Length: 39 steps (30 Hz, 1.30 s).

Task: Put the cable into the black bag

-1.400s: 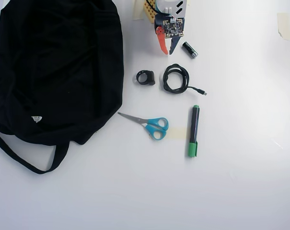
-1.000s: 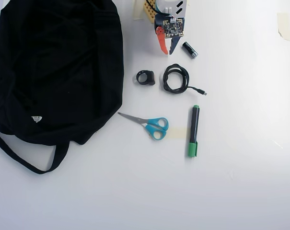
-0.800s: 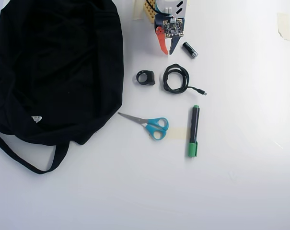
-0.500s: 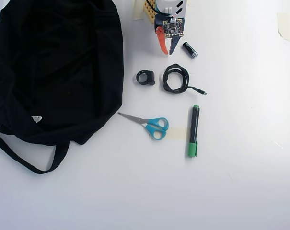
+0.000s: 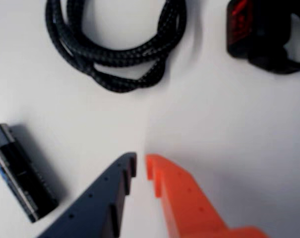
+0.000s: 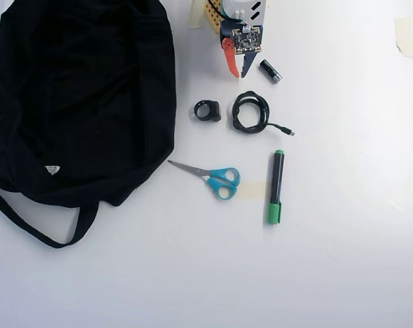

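Note:
The cable (image 6: pixel 263 116) lies as a small black coil on the white table, its short plug end pointing right in the overhead view. In the wrist view the braided cable (image 5: pixel 121 58) is at the top, ahead of the fingertips and apart from them. My gripper (image 6: pixel 239 74) hovers just above the coil in the overhead view, with its orange and dark blue fingers nearly touching and nothing between them (image 5: pixel 141 158). The black bag (image 6: pixel 76 96) fills the left of the table, with its strap trailing to the lower left.
A black ring-shaped clip (image 6: pixel 213 113) sits left of the coil and shows at the top right in the wrist view (image 5: pixel 261 34). A small battery (image 6: pixel 270 71) lies right of the gripper. Blue-handled scissors (image 6: pixel 209 176) and a green marker (image 6: pixel 276 186) lie below the coil.

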Each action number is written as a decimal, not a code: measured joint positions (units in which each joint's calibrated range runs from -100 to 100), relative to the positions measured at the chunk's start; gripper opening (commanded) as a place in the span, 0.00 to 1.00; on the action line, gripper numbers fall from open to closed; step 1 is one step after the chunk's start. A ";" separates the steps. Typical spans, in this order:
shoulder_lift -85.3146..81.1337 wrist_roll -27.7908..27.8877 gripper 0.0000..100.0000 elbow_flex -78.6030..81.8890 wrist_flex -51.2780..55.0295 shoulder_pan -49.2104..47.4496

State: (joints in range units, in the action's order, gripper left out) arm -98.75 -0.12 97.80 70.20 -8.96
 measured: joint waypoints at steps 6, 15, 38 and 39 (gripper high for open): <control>0.00 0.00 0.02 0.00 0.00 -0.15; 0.00 0.00 0.02 0.00 0.00 -0.07; 18.60 0.10 0.02 -9.91 -33.66 -1.91; 21.09 0.10 0.02 -10.69 -36.50 -1.84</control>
State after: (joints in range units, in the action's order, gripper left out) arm -77.67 -0.02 87.11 33.71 -10.80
